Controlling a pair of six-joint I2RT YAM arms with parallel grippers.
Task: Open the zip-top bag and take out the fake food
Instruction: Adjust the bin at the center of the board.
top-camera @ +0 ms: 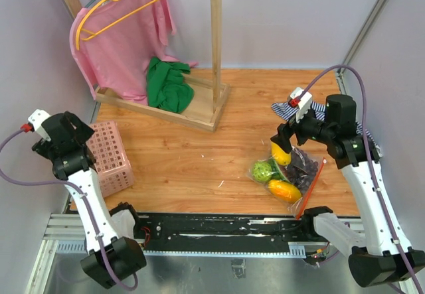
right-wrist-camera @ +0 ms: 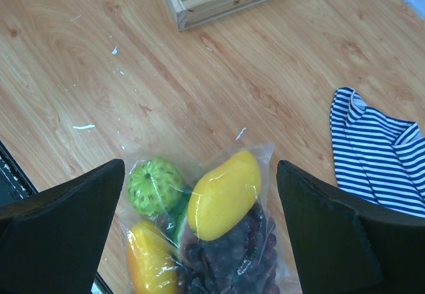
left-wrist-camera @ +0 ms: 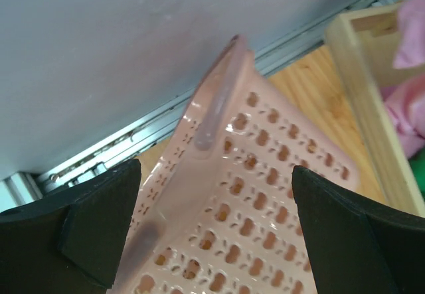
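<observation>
**Bag full, fingers empty**

The right fingers (right-wrist-camera: 332,234) hang wide open above the zip-top bag (right-wrist-camera: 219,241), apparently lining up a grasp. It lies near-right on the bench (right-wrist-camera: 166,75), fake food (right-wrist-camera: 224,194) inside. The left fingers (left-wrist-camera: 93,221), equally wide, are moving fast at a pink basket (left-wrist-camera: 265,174).

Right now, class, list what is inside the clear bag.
A yellow fruit, green ball, orange fruit and purple grapes show through the bag; anything beneath them is covered.
</observation>
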